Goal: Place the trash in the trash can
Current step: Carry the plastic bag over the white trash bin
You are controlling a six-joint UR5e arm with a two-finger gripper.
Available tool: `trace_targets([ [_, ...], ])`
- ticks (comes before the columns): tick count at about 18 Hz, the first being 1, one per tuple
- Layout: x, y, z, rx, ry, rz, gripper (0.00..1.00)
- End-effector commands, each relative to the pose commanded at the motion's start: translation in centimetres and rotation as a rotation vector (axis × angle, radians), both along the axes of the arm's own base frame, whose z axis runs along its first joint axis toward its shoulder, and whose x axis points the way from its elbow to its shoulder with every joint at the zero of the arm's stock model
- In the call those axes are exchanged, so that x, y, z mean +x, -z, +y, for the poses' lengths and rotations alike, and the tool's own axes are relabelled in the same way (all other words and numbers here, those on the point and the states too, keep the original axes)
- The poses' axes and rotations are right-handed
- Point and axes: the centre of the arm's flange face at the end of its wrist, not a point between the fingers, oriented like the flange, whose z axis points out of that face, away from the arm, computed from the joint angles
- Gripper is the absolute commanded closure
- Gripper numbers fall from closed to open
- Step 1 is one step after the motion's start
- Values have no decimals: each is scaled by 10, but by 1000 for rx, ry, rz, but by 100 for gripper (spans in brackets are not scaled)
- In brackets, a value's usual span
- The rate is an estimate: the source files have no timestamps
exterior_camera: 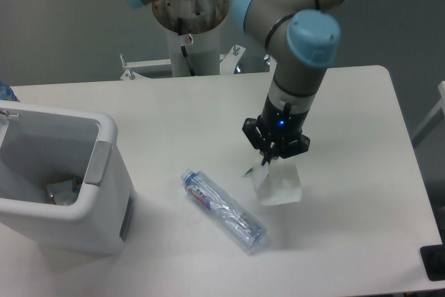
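A clear plastic bottle (224, 209) with a blue cap and red-blue label lies flat on the white table, cap toward the trash can. That white bin (106, 145) stands at the left, and a crumpled white wrapper (61, 191) lies inside it. My gripper (275, 172) hangs above the table to the right of the bottle, apart from it. A whitish translucent piece (279, 186) sits directly under the black wrist. That piece is something held in the fingers.
The arm's base column (188, 26) rises behind the table's far edge. A blue object (4, 92) shows at the left border above the bin. A black block (434, 262) sits at the table's front right corner.
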Motion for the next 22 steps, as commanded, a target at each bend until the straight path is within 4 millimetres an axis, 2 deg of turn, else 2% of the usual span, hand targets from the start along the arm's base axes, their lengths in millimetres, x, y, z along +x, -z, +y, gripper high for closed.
trace_targets([
  [3, 18, -31, 15, 74, -22, -20, 100],
  [7, 62, -78, 42, 138, -15, -14, 100],
  [10, 102, -94, 64, 154, 32, -11, 100],
  [14, 158, -120, 76, 181, 65, -17, 100],
  [16, 185, -127, 83, 184, 78, -29, 100],
  [20, 222, -125, 95, 177, 138, -31, 100],
  [22, 237, -123, 100, 177, 165, -32, 95],
])
